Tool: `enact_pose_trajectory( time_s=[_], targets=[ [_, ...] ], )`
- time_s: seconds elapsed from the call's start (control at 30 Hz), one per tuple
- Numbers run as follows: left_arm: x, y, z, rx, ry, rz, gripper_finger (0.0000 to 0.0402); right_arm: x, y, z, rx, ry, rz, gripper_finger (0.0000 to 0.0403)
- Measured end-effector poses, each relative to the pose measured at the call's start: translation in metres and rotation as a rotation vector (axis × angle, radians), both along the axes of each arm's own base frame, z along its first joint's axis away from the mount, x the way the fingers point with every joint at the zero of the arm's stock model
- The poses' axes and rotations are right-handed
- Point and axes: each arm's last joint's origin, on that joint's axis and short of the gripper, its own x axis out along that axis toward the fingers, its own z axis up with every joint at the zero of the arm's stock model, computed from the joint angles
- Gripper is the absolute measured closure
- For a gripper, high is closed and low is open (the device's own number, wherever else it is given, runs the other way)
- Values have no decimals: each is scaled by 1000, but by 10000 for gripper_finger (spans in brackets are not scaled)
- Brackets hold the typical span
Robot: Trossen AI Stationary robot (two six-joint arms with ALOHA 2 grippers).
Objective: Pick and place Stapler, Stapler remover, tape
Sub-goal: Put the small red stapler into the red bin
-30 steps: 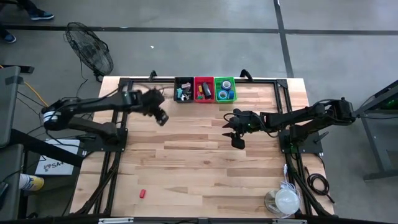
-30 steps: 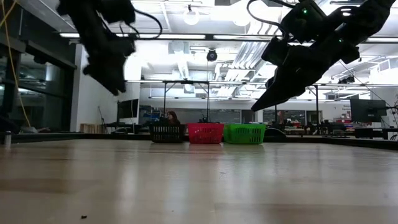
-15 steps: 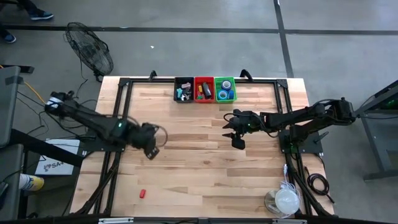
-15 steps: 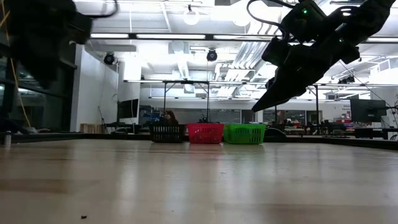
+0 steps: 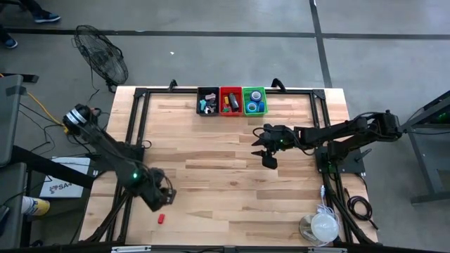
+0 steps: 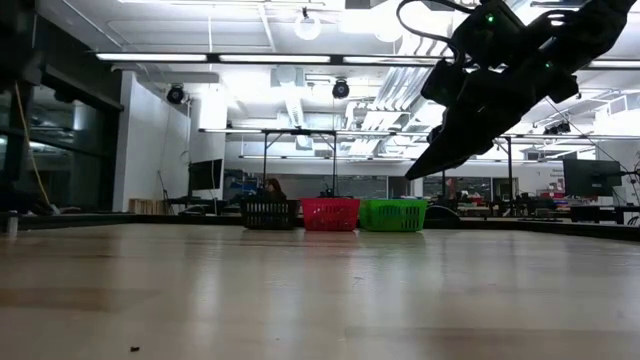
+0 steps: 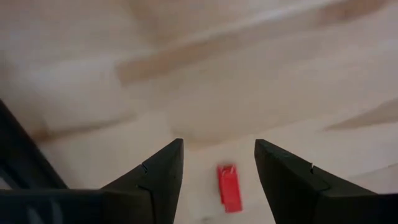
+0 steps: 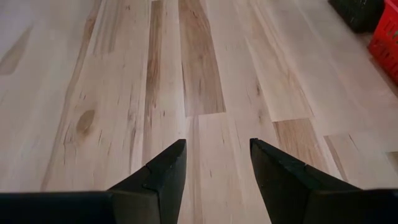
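item: left gripper. i have swung it from the bins at the far edge down to the near left of the table within the last second; it now hangs just above the red piece. fingers apart, nothing held; in its wrist view the red piece lies between them.

item: right gripper. unmoved at mid-table, parted, empty.

item: black bin, red bin, green bin. already filled.

reading: i judge only this last pick remains.
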Motion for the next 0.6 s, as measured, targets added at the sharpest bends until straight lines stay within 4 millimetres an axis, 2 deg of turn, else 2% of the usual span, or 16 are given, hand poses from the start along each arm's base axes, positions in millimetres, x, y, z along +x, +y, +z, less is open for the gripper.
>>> enact_pose_trajectory(
  time_s=[0.27,0.6],
  targets=[
    [2,-28,-18,-70,30,68,209,1,0,1,-4,-12,2,231],
    [6,-35,-25,-125,79,92,209,1,0,1,-7,-16,3,231]
  ],
)
